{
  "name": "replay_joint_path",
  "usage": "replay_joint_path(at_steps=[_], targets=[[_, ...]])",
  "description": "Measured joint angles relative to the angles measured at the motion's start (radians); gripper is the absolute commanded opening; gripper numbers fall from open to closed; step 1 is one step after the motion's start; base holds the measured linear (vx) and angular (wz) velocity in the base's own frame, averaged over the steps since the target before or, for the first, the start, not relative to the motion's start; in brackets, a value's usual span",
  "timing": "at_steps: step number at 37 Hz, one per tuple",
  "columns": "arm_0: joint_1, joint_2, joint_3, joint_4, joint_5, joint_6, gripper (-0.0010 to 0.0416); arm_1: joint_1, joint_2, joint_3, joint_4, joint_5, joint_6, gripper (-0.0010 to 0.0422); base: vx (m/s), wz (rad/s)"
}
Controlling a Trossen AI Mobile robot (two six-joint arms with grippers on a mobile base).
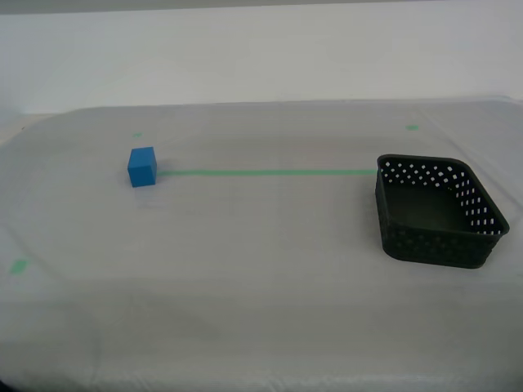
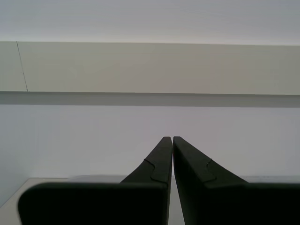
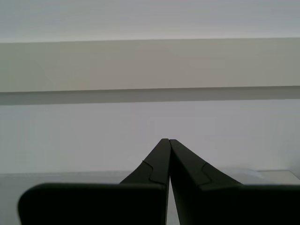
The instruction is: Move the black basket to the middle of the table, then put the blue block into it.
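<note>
Exterior view showed the blue block [image 1: 141, 167] on the table [image 1: 261, 269] at the left end of a green tape line [image 1: 270, 172], the black basket [image 1: 437, 211] at its right end. My first gripper [image 3: 165, 140] and my second gripper [image 2: 168, 138] had jaws pressed together, empty, facing a wall.

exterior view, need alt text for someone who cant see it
A black basket, empty and upright, sits on a cloth-covered table at the exterior view's right, and a small blue block sits at the left. A thin green tape line runs between them. No arm or gripper shows here.
</note>
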Motion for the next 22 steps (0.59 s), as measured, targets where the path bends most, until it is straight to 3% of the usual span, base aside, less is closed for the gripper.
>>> replay_joint_path(at_steps=[22], targets=[[0.0,0.0,0.0,0.0,0.0,0.0,0.0,0.0,0.0,0.0,0.0,0.0,0.0,0.0,0.0,0.0]])
